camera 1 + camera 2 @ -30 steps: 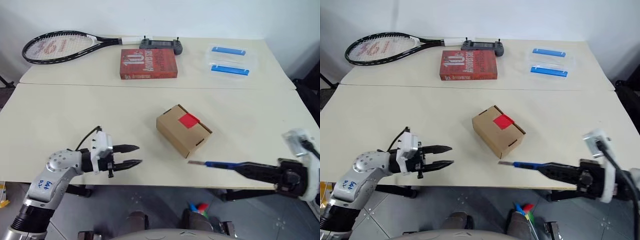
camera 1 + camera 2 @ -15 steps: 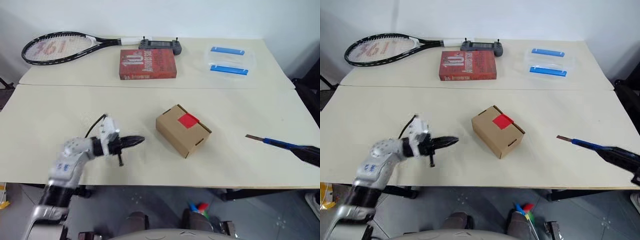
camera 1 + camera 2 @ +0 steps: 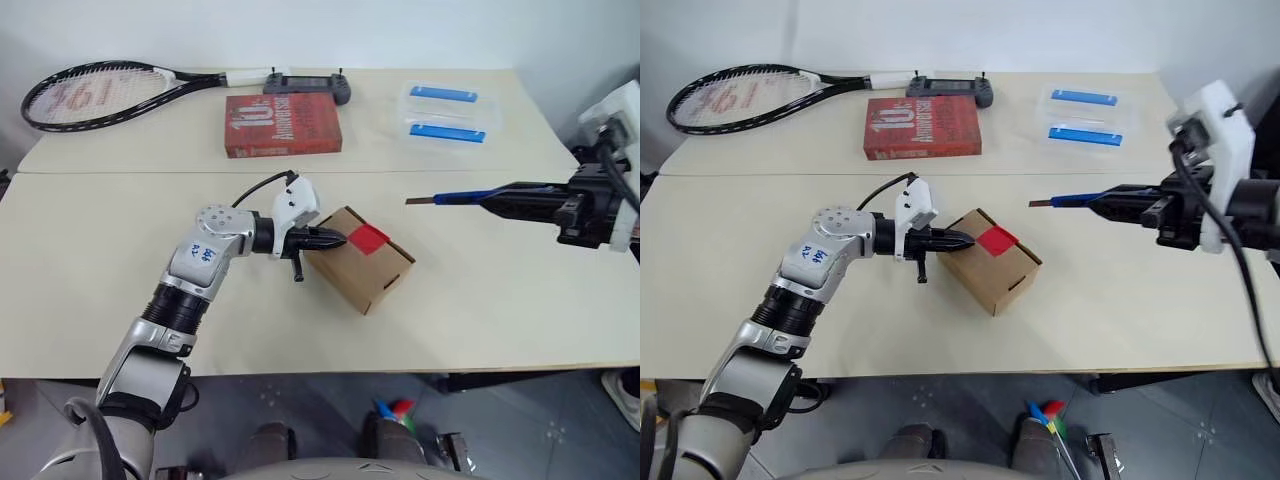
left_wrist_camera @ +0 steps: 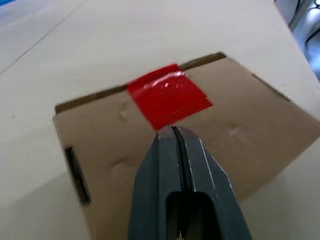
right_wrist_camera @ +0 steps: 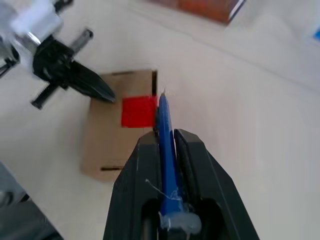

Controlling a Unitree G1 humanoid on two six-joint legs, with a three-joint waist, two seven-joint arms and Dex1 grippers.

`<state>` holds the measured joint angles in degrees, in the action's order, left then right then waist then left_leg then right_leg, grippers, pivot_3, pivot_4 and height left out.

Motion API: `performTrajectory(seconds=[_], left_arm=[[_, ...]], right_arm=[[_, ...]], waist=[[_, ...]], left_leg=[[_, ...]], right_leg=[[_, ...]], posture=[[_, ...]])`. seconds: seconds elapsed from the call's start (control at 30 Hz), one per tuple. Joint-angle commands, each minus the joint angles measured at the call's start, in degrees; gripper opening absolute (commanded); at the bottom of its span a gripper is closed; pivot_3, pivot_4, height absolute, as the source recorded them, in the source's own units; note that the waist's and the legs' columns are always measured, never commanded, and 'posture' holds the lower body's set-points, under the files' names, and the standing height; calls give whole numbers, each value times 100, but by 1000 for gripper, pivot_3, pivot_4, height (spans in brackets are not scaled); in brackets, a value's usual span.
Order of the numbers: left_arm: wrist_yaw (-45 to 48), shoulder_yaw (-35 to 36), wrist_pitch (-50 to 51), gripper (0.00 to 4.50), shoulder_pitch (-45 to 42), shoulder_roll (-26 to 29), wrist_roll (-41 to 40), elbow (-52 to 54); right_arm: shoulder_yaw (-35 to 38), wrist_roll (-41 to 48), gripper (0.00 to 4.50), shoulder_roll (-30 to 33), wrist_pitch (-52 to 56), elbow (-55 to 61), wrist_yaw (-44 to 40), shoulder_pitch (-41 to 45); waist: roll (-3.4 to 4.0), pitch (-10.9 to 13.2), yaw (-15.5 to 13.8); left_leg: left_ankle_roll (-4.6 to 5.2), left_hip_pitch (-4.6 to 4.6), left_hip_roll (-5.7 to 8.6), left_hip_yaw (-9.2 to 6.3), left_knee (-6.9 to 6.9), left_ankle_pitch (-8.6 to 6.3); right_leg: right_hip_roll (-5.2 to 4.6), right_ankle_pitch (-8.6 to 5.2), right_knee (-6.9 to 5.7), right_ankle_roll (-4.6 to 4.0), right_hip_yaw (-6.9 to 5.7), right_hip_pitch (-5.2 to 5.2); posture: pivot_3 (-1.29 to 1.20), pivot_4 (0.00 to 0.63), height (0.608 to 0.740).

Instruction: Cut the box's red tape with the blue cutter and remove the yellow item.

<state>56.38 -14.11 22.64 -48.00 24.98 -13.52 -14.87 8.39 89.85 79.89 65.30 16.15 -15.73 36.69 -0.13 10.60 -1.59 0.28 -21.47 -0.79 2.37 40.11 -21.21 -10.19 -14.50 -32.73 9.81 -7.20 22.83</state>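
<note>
A small brown corrugated cardboard box (image 3: pixel 358 256) sits sealed near the middle of the cream table (image 3: pixel 90 260), a bright red square of tape (image 3: pixel 367 237) across the seam of its top flaps. No yellow item can be seen; presumably it lies inside the closed carton.

At the box's nine o'clock, the left gripper (image 3: pixel 335 238) lies over the lid with its two black fingers pressed together and nothing between them, their tips just short of the tape's near edge; in the left wrist view the joined tips (image 4: pixel 173 131) hang right at the red patch. Whether they press on the cardboard cannot be told, though the pose looks like a bracing hold.

Out at the box's two o'clock, well apart from it and above the tabletop, the right gripper (image 3: pixel 1110 203) is clamped on the slim blue pen-shaped cutter (image 3: pixel 460 197), its dark blade pointing toward the carton.

Farther off, around twelve o'clock along the table's far side, lie a flat red book with white lettering (image 3: pixel 282 124), a black tennis racket (image 3: pixel 110 90), a dark handheld controller (image 3: pixel 307 86) and clear plastic containers with blue handles (image 3: pixel 447 112).

The step in hand appears to be the approach to the cut. The next move calls for bringing the blade down onto the tape along the flap seam, clear of the left fingers, while the box is kept from sliding.
</note>
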Motion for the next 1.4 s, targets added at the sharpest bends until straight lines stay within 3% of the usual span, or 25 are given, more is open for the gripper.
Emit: performTrajectory(seconds=[0.03,0.2,0.37,0.7,1.27,1.4], left_arm=[[-25,-20,196,0,-77,-109,93,109],[-51,-92,272,0,-78,-235,195,162],[-25,-126,334,0,39,-252,233,293],[-148,-75,364,0,313,-235,259,504],[-179,-78,377,0,427,-202,289,623],[-190,-82,388,0,445,-205,302,645]], right_arm=[[-1062,-838,137,-973,697,-578,6,1866],[-1942,-2034,137,-1784,1504,-1304,-535,3179],[-2302,-2940,137,-2125,1665,-1627,-1316,3654],[-2380,-3966,137,-2436,1740,-1772,-2363,3692],[-2077,-4845,137,-2823,1570,-1977,-3033,3991],[-2117,-4924,137,-2852,1597,-1667,-3055,3636]], waist=[[15,0,16],[15,0,-2],[15,0,0],[17,-1,21],[21,-4,34],[20,-6,28]], left_leg=[[3,-10,9,11,8,-1],[6,-18,9,7,7,-2],[8,-28,9,6,3,-4],[7,-32,9,9,7,-3],[6,-31,9,17,9,-3],[6,-31,9,16,9,-3]], right_leg=[[-10,6,1,9,4,11],[-11,6,-6,10,-8,16],[-12,7,-8,10,-18,30],[-12,7,-17,10,-18,38],[-12,7,-28,10,-13,47],[-12,7,-30,10,-17,47]], posture=[[0,150,740],[0,150,740],[0,150,740],[0,150,740],[0,150,740],[0,150,740]])
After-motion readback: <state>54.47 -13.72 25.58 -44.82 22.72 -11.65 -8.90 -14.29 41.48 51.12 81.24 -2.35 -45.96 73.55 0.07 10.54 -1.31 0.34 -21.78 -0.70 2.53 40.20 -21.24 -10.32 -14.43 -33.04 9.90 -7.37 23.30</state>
